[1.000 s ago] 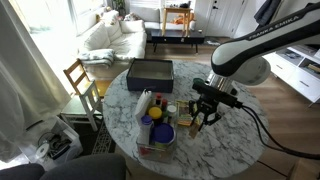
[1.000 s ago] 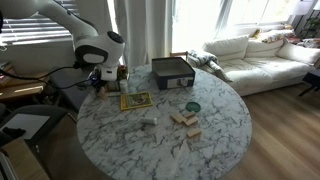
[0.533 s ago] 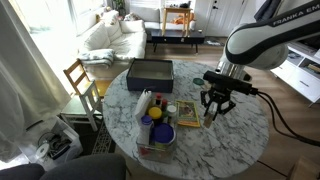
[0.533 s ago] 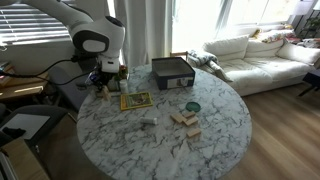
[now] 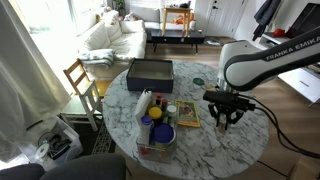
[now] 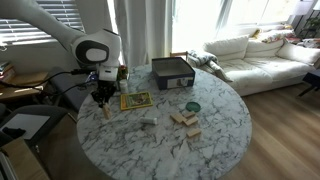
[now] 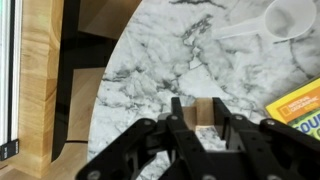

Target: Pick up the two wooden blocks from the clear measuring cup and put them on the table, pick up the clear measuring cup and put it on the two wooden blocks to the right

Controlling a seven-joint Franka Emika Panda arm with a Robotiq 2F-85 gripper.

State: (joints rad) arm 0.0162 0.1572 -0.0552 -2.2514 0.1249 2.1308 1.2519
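Note:
My gripper (image 7: 203, 118) is shut on a small wooden block (image 7: 203, 110) and holds it just above the marble table (image 7: 150, 70), near its rim. Both exterior views show the gripper (image 5: 227, 120) (image 6: 103, 106) low over the table's edge. The clear measuring cup (image 7: 290, 18) lies on the table beyond the gripper in the wrist view, its handle pointing left. A pile of wooden blocks (image 6: 184, 121) lies near the table's middle in an exterior view.
A yellow book (image 5: 187, 115) (image 6: 135, 100) lies beside the gripper. A black box (image 5: 150, 72) (image 6: 172, 72) stands at the back. A green lid (image 6: 193, 106) lies near the blocks. Bottles and a blue cup (image 5: 158, 131) stand at the near edge.
My gripper has moved away from the yellow book toward the table's edge with the block in it, and has come down closer to the tabletop.

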